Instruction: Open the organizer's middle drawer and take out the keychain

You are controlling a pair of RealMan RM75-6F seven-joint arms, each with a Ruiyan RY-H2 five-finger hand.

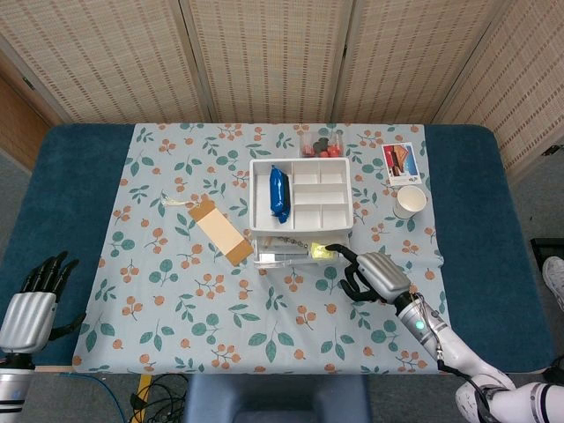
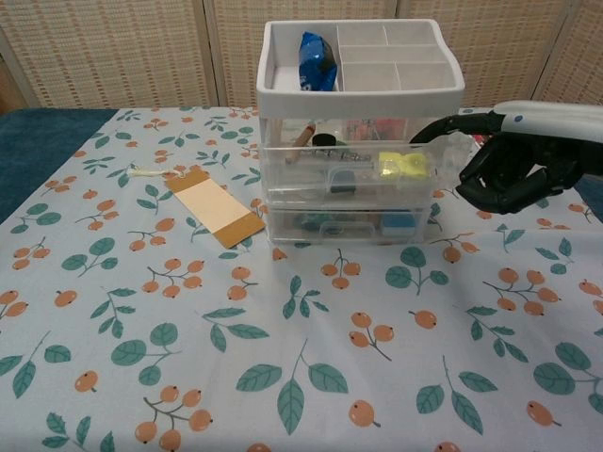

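Observation:
The clear organizer point(image 1: 302, 162) point(image 2: 358, 99) with a white top tray stands mid-table. Its middle drawer point(image 2: 349, 184) sticks out a little at the front. Inside it lie a yellow keychain piece point(image 2: 400, 166) point(image 1: 319, 251) and a bead chain point(image 2: 334, 151) point(image 1: 291, 239). My right hand point(image 1: 374, 275) point(image 2: 518, 165) hovers at the organizer's front right. One finger point(image 2: 443, 126) stretches to the drawer's upper right corner near the yellow piece, and the others are curled in, holding nothing. My left hand point(image 1: 31, 304) hangs off the table's front left edge, fingers spread.
A tan tag point(image 1: 220, 231) point(image 2: 215, 209) lies left of the organizer. A blue packet point(image 1: 278, 194) point(image 2: 317, 49) sits in the top tray. A paper cup point(image 1: 410, 201), a picture card point(image 1: 399, 161) and a small pot of red pieces point(image 1: 322, 145) stand behind and right.

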